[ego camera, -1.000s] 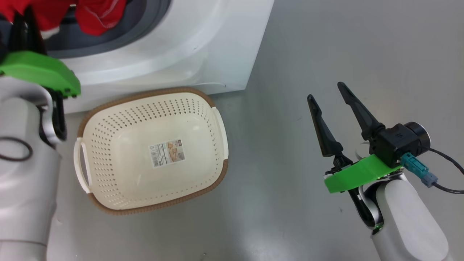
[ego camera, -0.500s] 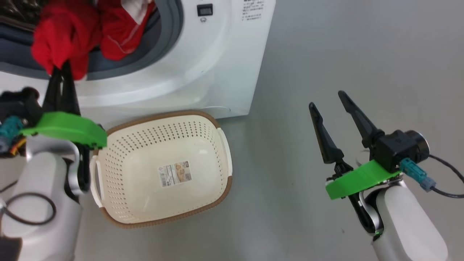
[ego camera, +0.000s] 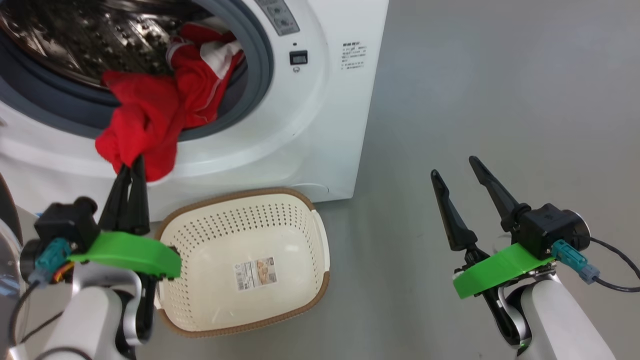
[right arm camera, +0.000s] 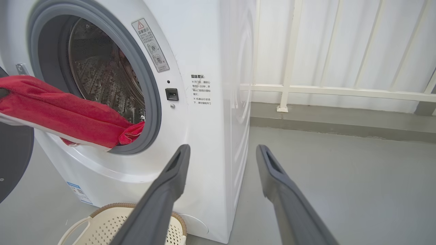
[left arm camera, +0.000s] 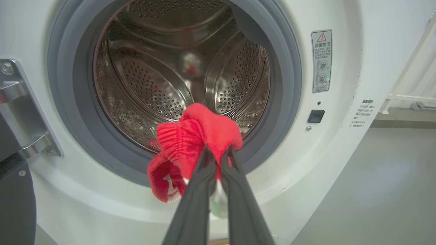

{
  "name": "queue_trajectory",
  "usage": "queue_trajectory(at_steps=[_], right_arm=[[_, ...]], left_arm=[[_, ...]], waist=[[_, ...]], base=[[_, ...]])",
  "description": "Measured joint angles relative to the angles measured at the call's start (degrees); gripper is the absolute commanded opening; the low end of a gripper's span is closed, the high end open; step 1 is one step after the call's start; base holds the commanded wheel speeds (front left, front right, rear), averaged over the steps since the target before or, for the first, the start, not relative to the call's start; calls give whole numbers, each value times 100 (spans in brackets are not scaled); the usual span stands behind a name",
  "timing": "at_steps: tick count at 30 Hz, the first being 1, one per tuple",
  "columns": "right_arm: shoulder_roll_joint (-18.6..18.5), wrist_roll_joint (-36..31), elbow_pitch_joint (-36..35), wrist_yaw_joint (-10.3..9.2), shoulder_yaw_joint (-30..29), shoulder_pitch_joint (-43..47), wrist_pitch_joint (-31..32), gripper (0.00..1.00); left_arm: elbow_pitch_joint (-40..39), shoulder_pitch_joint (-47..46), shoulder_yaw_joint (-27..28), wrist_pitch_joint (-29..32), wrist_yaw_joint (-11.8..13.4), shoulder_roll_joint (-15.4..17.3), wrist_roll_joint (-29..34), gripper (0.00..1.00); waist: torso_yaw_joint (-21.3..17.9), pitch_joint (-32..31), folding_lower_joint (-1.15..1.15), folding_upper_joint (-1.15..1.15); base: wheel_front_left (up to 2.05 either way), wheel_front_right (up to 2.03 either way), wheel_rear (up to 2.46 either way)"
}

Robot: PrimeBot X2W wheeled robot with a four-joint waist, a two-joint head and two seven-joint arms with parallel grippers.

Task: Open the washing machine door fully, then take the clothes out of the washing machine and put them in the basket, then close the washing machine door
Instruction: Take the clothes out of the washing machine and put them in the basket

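Note:
The washing machine (ego camera: 320,125) stands open, its steel drum (left arm camera: 163,68) bare at the back. Red clothes (ego camera: 150,125) with white trim spill from the drum over the grey ring. My left gripper (ego camera: 131,162) is shut on a bunched end of the clothes (left arm camera: 190,136), just outside the opening; its fingertips (left arm camera: 207,160) pinch the fabric. The cream basket (ego camera: 210,280) sits empty on the floor below the opening. My right gripper (ego camera: 453,166) hangs open over bare floor to the right, holding nothing. A dark edge of the washing machine door (right arm camera: 13,163) shows at far left.
Grey floor (ego camera: 500,75) spreads to the right of the machine. A white railing and wall (right arm camera: 323,68) stand behind it. The door's metal hinge (left arm camera: 20,102) is left of the opening. The basket's rim (right arm camera: 102,211) lies close against the machine's front.
The head camera has tilted up, showing more of the drum. My left gripper has drawn back from the opening, pulling the red clothes out over the ring. The right gripper stays open.

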Motion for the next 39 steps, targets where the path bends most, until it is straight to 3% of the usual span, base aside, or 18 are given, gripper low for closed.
queue_trajectory(at_steps=[16, 23, 29, 39], right_arm=[[4, 100, 31, 0, 9, 297, 16, 100], [4, 109, -35, 0, 31, 298, 30, 100], [4, 135, -44, 0, 46, 297, 29, 100], [4, 135, -93, 0, 66, 260, 33, 100]], left_arm=[[-1677, 1193, -125, 503, 482, 133, 8, 0], [-1958, 1467, -320, 630, 519, 34, -44, 0], [-1577, 1485, -469, 573, 400, -172, -193, 0], [488, 806, -458, 124, -94, -479, -575, 0]], waist=[[-21, -587, 0, 0], [-49, -497, 0, 0], [-54, -363, 0, 0], [-51, -53, 0, 0]], base=[[0, 0, 0], [0, 0, 0], [0, 0, 0], [0, 0, 0]])
